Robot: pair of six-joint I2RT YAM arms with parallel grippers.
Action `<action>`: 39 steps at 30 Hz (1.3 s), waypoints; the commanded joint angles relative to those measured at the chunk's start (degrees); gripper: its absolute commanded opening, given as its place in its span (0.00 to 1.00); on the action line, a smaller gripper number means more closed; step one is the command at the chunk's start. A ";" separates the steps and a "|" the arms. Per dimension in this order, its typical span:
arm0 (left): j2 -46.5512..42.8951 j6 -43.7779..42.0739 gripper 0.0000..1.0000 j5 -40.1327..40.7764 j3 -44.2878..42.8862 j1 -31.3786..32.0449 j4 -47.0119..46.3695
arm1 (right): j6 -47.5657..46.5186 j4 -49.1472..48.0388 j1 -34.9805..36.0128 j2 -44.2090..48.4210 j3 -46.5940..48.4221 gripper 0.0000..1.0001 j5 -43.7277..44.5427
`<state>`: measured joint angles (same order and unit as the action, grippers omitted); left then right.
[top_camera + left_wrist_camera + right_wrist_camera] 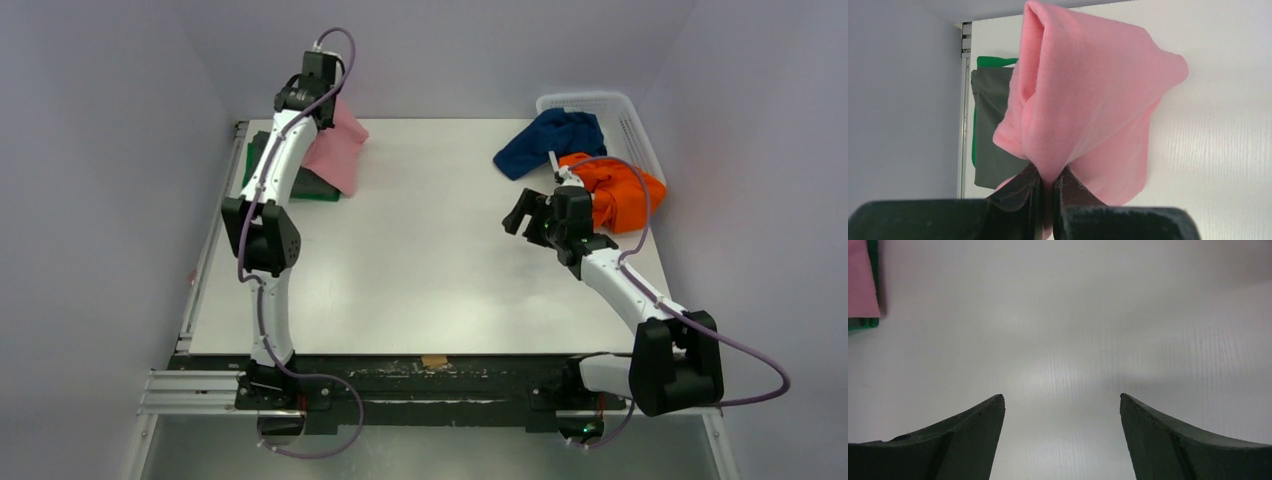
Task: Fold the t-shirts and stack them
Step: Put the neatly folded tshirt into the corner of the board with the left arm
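Navy tee (550, 142), orange tee (620, 192) at basket (634, 128)

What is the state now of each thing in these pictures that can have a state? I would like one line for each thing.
left gripper: shut on the pink t-shirt.
right gripper: open, empty.
pink t-shirt: held in the air, hanging from the left gripper.
dark grey t-shirt: folded, lying on the green t-shirt.
green t-shirt: flat, bottom of the stack.
navy t-shirt: crumpled, unfolded, by the basket.
orange t-shirt: crumpled, unfolded, by the basket.
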<state>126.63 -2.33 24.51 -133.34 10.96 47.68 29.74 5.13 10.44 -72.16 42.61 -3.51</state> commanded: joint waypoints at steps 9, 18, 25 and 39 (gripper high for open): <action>-7.85 4.54 0.00 -6.62 -5.37 -3.12 1.13 | -0.80 -1.25 -0.09 0.68 1.74 0.83 1.66; -8.05 2.89 0.00 -8.06 -0.82 -6.60 -1.34 | -0.82 -0.98 -0.09 0.50 1.86 0.83 2.10; -3.56 -1.48 0.00 -9.74 3.27 -10.92 -4.33 | -0.91 -0.36 -0.12 -0.99 2.68 0.83 2.53; 6.64 1.46 0.61 -8.69 0.37 -18.69 -7.92 | -1.01 1.16 -0.11 -2.49 3.81 0.84 3.44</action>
<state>133.10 -2.59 13.32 -129.62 -7.84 43.27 29.50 6.28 10.44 -74.74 43.66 -1.58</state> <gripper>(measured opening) 0.400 0.834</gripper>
